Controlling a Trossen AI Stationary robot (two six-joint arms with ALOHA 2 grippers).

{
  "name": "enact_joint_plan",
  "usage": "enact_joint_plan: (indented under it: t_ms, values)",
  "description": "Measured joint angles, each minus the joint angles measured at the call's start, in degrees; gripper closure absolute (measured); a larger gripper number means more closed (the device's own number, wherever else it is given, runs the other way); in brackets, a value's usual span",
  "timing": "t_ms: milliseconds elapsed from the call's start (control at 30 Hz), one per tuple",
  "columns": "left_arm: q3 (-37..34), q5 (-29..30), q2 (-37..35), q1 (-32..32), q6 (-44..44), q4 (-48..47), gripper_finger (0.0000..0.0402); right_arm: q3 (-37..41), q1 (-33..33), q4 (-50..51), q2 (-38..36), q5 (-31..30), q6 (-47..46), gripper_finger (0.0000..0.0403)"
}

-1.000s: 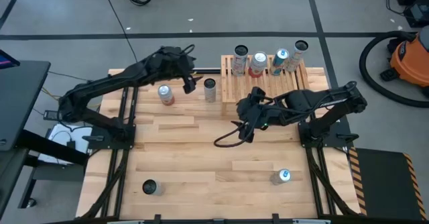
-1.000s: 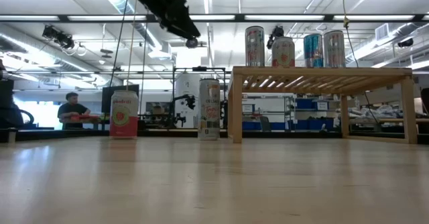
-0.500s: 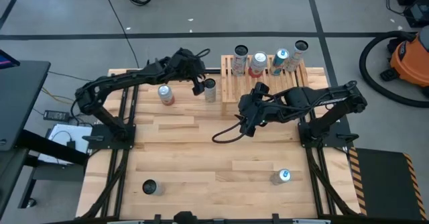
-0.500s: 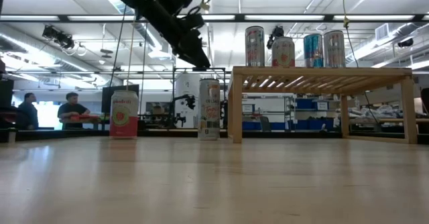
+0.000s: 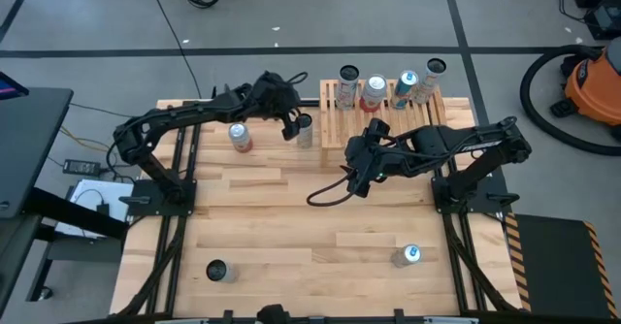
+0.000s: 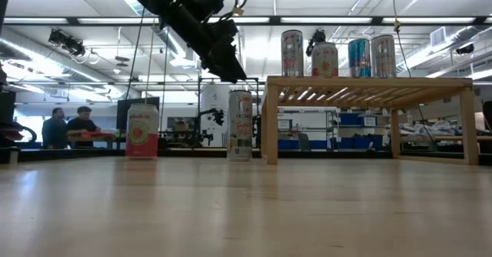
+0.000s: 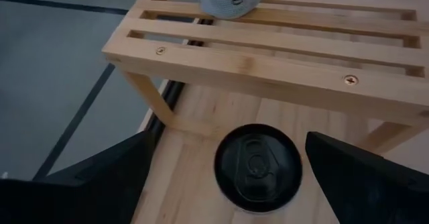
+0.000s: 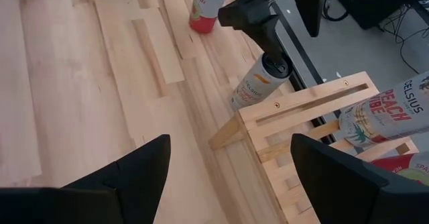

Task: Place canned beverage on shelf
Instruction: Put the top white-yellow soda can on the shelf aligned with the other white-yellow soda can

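Observation:
A silver can with a black top (image 5: pixel 304 128) stands upright on the table just left of the light-wood slatted shelf (image 5: pixel 388 113). It also shows in the low view (image 6: pixel 240 125) and the left wrist view (image 7: pixel 258 167). My left gripper (image 5: pixel 289 122) is open and hovers just above this can, tips pointing down (image 6: pixel 232 74), one finger on either side in the left wrist view (image 7: pixel 229 137), touching nothing. Several cans (image 5: pixel 374 89) stand on the shelf's slats. My right gripper (image 5: pixel 357 174) is open and empty over the middle of the table (image 8: pixel 228 150).
A red-and-white can (image 5: pixel 239 136) stands left of the silver can. Two more cans stand near the table's front edge, one at the left (image 5: pixel 217 271) and one at the right (image 5: pixel 408 256). A cable loop (image 5: pixel 325 198) hangs under my right arm. People show far behind the table (image 6: pixel 69 126).
My left gripper has gone toward the table's right edge and down, from right of the red-and-white can to just over the silver can beside the shelf. It has stayed open. The cans have not moved.

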State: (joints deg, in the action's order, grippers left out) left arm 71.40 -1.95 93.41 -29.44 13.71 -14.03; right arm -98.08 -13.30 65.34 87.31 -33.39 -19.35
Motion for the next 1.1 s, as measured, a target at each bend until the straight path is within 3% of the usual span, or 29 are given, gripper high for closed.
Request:
enact_joint_plan:
  t_ms: [1100]
  values:
    - [-0.02,-5.41,5.61,-0.98,-4.11,1.08,0.001,0.02,0.0,0.31,0.02,1.99,-0.17,0.0085]
